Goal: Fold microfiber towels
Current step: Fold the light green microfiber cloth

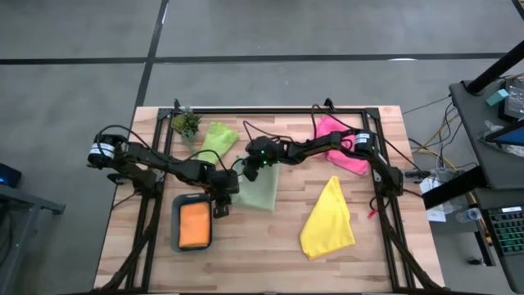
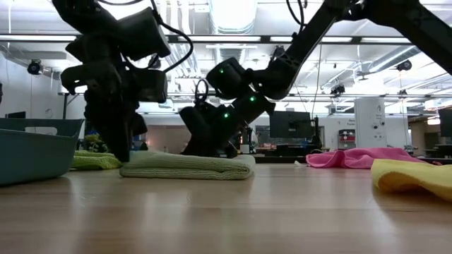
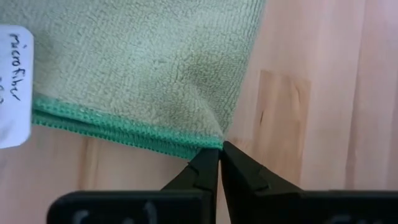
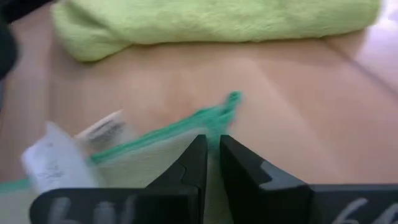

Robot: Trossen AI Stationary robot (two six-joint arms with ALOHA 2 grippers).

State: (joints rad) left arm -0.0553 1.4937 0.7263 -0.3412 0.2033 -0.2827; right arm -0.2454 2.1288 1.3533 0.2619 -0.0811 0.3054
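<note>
The pale sage green towel [image 1: 262, 190] lies doubled over mid-table, flat on the wood in the low view [image 2: 187, 166]. My left gripper [image 1: 228, 197] is shut at its near left corner. My right gripper [image 1: 248, 174] is shut on its green-hemmed edge at the far left. The lime green towel [image 1: 219, 137] lies bunched at the far left, the pink towel [image 1: 340, 143] at the far right and the yellow towel [image 1: 329, 220] at the near right. The orange towel [image 1: 194, 224] lies folded in the teal tray [image 1: 176, 221]. My left gripper pinches the sage towel's hemmed corner [image 3: 214, 142] between its two fingertips, slanting steeply down from the table's left. The cloth puckers toward the tips, and the rest lies flat on the table. My right gripper pinches the sage towel's green hem [image 4: 211, 124] between its two fingers, close to a corner [image 4: 233, 99] that sticks out past the tips. It comes slanting down from the table's right. How many layers it has, I cannot tell.
A small potted plant [image 1: 187, 123] stands at the far left beside the lime towel. The teal tray sits just left of my left gripper. A white label [image 3: 13, 84] hangs from the sage towel's hem. Bare wood [image 1: 262, 254] lies along the near edge.
</note>
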